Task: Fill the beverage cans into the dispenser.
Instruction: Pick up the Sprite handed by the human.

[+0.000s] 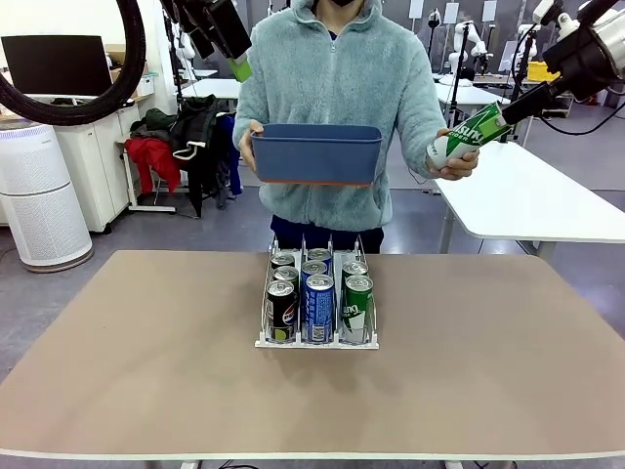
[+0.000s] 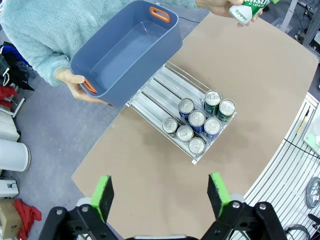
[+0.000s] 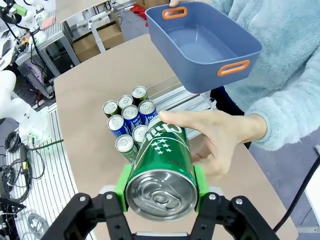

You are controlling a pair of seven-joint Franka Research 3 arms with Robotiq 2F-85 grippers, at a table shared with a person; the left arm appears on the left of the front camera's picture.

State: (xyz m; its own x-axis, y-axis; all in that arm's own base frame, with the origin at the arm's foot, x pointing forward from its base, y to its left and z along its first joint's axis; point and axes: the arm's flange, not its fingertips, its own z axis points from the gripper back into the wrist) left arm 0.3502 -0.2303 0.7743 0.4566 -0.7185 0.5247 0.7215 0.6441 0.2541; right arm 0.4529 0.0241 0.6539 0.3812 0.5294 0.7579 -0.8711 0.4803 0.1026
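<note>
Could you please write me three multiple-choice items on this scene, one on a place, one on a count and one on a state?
1. Where is the blue bin?
A. on the table
B. held up by the person
C. inside the dispenser

2. How many cans stand in the dispenser?
A. four
B. eight
C. ten

3. What is the right hand doing?
A. shut on the green can
B. open and idle
C. pushing the bin

Answers: 1 B, the person's hand carries it above the table; 2 B, eight silver tops show from above; 3 A, its pads clamp the can's sides.

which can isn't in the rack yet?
The green can, clamped in the right gripper with the person's hand on it. The others stand in the dispenser.
</note>
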